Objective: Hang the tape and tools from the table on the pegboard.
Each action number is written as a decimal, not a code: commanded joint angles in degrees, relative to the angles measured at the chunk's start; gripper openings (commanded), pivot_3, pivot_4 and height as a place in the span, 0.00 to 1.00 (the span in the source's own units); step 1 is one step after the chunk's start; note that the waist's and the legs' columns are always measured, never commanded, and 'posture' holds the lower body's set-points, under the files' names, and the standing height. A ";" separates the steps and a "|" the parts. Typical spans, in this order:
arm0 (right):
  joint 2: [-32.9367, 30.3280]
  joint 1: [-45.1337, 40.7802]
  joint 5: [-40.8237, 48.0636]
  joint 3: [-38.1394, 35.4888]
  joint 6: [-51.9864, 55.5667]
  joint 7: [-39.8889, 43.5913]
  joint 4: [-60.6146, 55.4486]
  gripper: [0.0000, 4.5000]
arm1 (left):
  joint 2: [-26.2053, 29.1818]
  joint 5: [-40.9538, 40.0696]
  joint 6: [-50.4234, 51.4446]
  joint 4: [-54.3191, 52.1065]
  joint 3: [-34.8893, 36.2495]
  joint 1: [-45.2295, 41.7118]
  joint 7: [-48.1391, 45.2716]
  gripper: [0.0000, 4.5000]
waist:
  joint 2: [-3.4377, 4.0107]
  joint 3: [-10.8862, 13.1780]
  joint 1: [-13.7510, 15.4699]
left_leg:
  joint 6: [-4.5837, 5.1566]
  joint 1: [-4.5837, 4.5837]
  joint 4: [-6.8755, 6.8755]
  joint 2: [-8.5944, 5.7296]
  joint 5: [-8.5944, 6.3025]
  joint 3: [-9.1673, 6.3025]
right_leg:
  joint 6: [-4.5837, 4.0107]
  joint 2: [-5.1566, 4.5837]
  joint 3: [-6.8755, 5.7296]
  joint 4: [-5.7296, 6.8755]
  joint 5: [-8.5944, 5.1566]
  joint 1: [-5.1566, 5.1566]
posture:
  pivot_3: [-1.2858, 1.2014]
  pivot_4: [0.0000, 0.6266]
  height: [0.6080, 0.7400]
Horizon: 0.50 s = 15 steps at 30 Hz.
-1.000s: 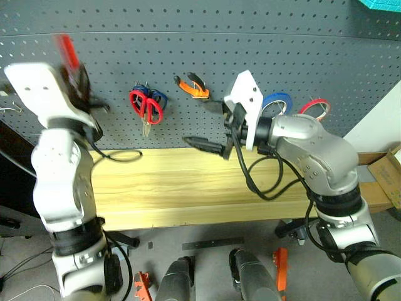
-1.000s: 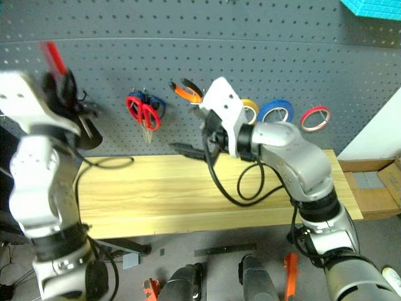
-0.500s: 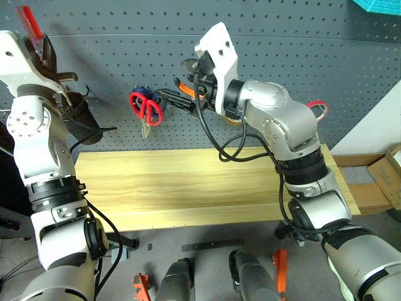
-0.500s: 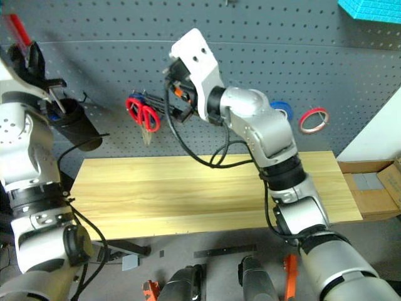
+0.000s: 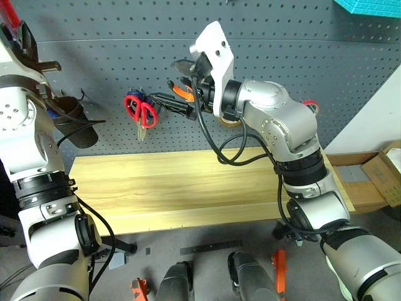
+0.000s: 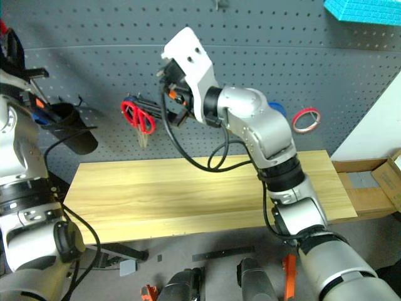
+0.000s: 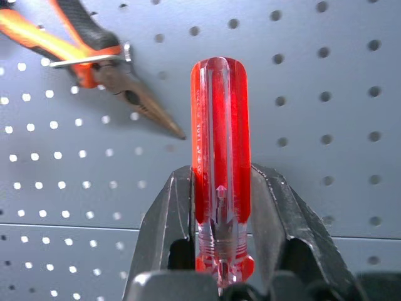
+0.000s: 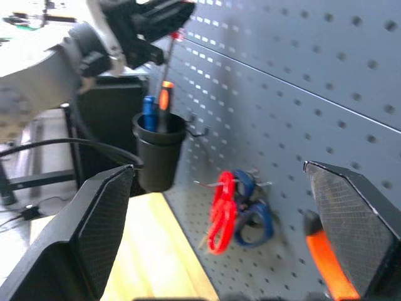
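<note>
My left gripper (image 7: 220, 182) is shut on the red handle of the screwdriver (image 7: 220, 138), held high at the far left of the pegboard (image 5: 313, 56). The screwdriver's shaft points down toward a black cup (image 5: 74, 122). My right gripper (image 5: 177, 83) is open and points left, close to the board, its fingers on either side of the orange-and-black pliers (image 5: 183, 92) that hang there. Just beyond its fingertips the red scissors (image 5: 139, 108) hang in front of a blue-handled pair. The red tape (image 6: 305, 119) hangs right of my right arm. The table (image 5: 156, 188) is bare.
The black cup (image 8: 160, 150) on the board holds a blue and an orange handle. A blue roll (image 6: 276, 111) shows partly behind my right arm. Cardboard boxes (image 5: 382, 179) stand past the table's right end. Orange tools (image 5: 279, 263) lie on the floor.
The whole view has shifted. My left gripper has carried the screwdriver up and to the left. My right gripper has risen and moved left, nearer the pliers and scissors.
</note>
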 commanded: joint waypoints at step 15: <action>-1.78 -0.43 2.64 2.16 0.24 7.30 -4.83 1.00 | -0.86 2.19 -13.20 15.97 -3.69 -5.90 -0.22 0.19 | -0.26 -0.98 -1.07 | 0.03 -0.02 0.41 -0.01 -0.02 -0.06 | -0.03 -0.01 -0.05 0.18 0.02 0.09 | 0.46 0.15 1.00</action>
